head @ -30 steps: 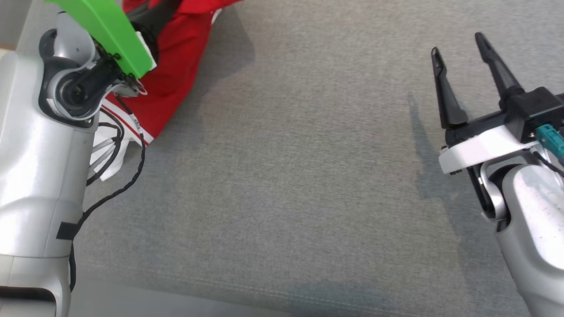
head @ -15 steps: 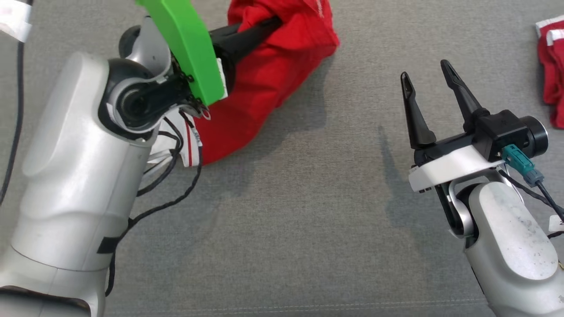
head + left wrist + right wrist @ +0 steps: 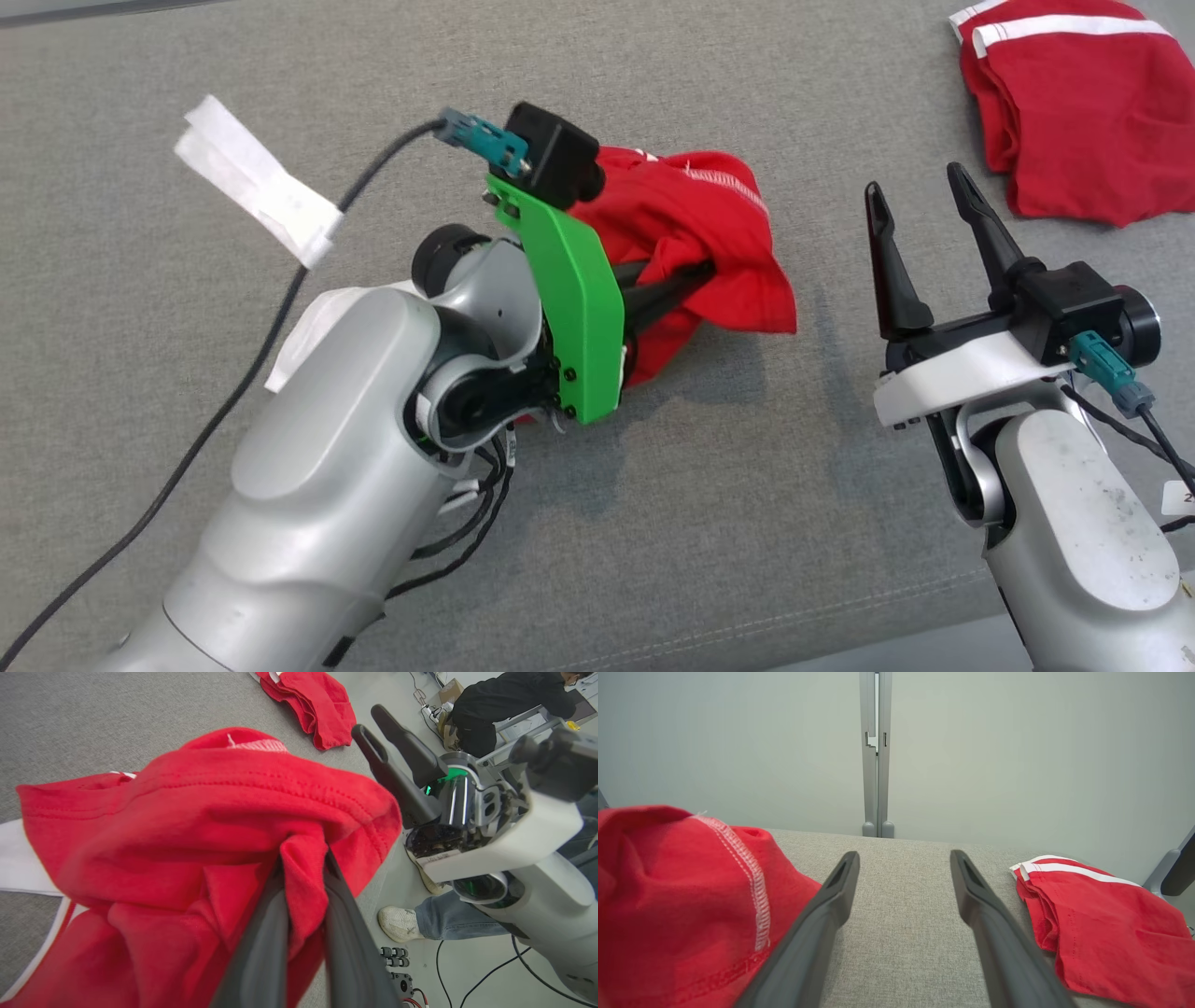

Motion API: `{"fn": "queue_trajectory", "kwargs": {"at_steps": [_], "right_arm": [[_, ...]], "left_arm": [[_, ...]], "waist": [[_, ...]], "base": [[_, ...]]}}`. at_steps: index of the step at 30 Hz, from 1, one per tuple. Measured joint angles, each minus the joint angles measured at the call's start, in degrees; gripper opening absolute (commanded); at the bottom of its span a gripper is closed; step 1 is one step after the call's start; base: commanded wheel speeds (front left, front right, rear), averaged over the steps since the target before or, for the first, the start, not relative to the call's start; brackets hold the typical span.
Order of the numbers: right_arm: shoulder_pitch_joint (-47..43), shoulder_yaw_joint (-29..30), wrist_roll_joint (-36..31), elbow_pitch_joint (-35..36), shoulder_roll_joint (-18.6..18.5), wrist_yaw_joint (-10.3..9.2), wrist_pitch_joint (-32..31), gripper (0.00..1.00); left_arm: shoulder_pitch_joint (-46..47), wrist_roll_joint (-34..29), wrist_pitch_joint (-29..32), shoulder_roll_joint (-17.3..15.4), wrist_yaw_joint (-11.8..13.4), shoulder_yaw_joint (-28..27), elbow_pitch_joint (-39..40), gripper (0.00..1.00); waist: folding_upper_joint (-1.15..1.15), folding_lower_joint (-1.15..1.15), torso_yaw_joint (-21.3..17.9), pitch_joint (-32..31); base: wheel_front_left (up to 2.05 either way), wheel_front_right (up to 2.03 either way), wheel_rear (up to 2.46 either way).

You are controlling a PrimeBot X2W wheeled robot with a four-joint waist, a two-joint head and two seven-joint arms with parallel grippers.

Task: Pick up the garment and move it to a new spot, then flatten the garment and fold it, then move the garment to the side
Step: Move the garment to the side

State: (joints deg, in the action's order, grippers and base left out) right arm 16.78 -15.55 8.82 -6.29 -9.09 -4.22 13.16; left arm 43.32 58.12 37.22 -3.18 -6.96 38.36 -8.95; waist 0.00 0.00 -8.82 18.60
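Note:
The garment (image 3: pixel 691 210) is red with white trim and hangs bunched over the grey cloth surface (image 3: pixel 653 523). My left gripper (image 3: pixel 705 273) is shut on a fold of it, fingertips buried in the cloth. In the left wrist view the garment (image 3: pixel 177 812) drapes over my left gripper (image 3: pixel 303 858), with red fabric pinched between the two dark fingers. My right gripper (image 3: pixel 915 187) stands open and holds nothing, just right of the garment. The right wrist view has the garment (image 3: pixel 668 896) left of my right gripper (image 3: pixel 904 856), which the left wrist view catches too (image 3: pixel 369 720).
A second red garment with white stripes (image 3: pixel 1074 121) (image 3: pixel 1101 914) lies folded at the far right. A white paper tag (image 3: pixel 252 182) hangs on my left arm's cable. Off the surface's edge stand a person's foot (image 3: pixel 402 924) and a seated person (image 3: pixel 504 704).
The head camera has swung, bringing the second garment into view. My left arm has carried the held garment from the far left toward the middle, close to the right gripper, which stays open.

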Motion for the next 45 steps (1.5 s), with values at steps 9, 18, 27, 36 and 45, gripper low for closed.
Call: {"fn": "queue_trajectory", "kwargs": {"at_steps": [9, 18, 27, 36, 45], "right_arm": [[0.03, -1.29, 0.32, -0.89, 1.32, 0.07, 0.49, 1.00], [-0.01, -1.77, 0.32, -2.59, 1.93, 0.09, 0.77, 1.00], [-1.15, -1.62, 0.16, -3.44, 1.35, 0.09, 0.93, 1.00], [-1.13, -3.32, -2.43, -2.46, -1.74, 1.30, 0.96, 1.00], [-0.20, -11.65, -6.05, -2.29, -3.61, 7.69, -1.59, 1.00]], "left_arm": [[-1.96, -9.60, -5.38, -0.78, 0.96, 4.47, -3.96, 0.00], [-1.88, -13.28, -12.27, -0.12, 2.02, 4.90, -7.39, 0.24], [-1.92, -16.30, -16.78, 0.22, 2.02, 6.88, -9.59, 1.00], [-2.09, -16.56, -22.17, 0.30, 3.05, 5.69, -8.24, 1.00], [-8.21, -17.05, -28.04, -1.99, 7.13, 1.10, -6.54, 1.00]], "waist": [[0.00, 0.00, -3.15, 0.46], [0.00, 0.00, -5.97, 0.03], [0.00, 0.00, -5.54, -1.64], [0.00, 0.00, -2.01, -3.53], [0.00, 0.00, 3.99, -5.45]], "base": [[0.00, 0.00, 0.00], [0.00, 0.00, 0.00], [0.00, 0.00, 0.00], [0.00, 0.00, 0.00], [0.00, 0.00, 0.00]]}}
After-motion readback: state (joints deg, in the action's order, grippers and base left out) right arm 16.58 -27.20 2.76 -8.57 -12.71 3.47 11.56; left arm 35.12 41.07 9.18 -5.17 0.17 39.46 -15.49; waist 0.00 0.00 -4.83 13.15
